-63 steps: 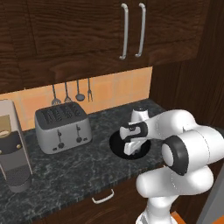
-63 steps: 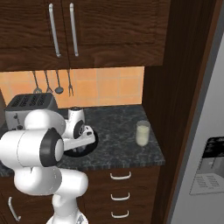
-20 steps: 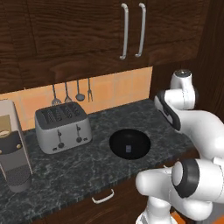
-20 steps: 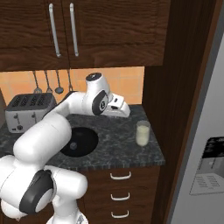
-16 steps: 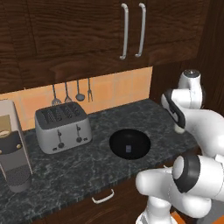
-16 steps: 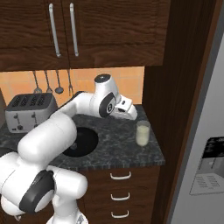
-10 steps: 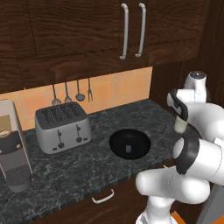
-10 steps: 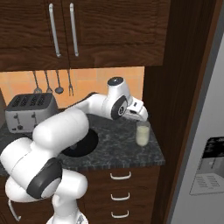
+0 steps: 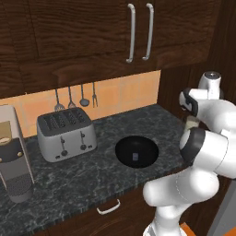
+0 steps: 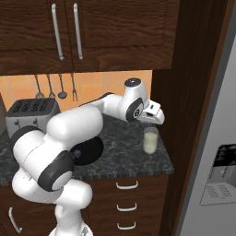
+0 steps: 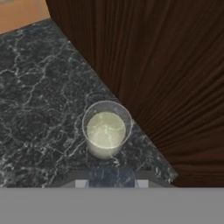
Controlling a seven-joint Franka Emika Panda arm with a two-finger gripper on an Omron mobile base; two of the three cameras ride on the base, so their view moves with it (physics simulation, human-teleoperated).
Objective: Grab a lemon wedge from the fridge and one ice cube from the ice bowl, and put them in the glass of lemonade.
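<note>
In the left base view my white arm rises at the right and bends over the far right end of the dark speckled stone table point(image 9: 92, 170); the round, shallow, glossy black ice bowl point(image 9: 136, 151) sits near the table's middle with a tiny pale ice cube point(image 9: 135, 157) lying inside it, and the silver four-slot toaster point(image 9: 66, 133) stands to its left, well apart from the bowl. Behind my forearm a sliver of the small clear glass of lemonade point(image 9: 191, 122) shows near the dark wood side panel. In the right base view my gripper point(image 10: 156, 117) hangs just above the glass of lemonade point(image 10: 150, 140), which stands upright on the table's right end beside the dark wood panel; I cannot tell from here how far my fingers are apart or whether they hold anything. The grey fridge point(image 10: 216, 152) with its black-panelled dispenser fills the right edge, and the black bowl point(image 10: 90, 150) is partly hidden behind my arm. In the hand view I look straight down into the glass point(image 11: 106, 128), its pale creamy-yellow liquid showing inside the round rim, close to the table's edge against the wood panel point(image 11: 166, 65).
</note>
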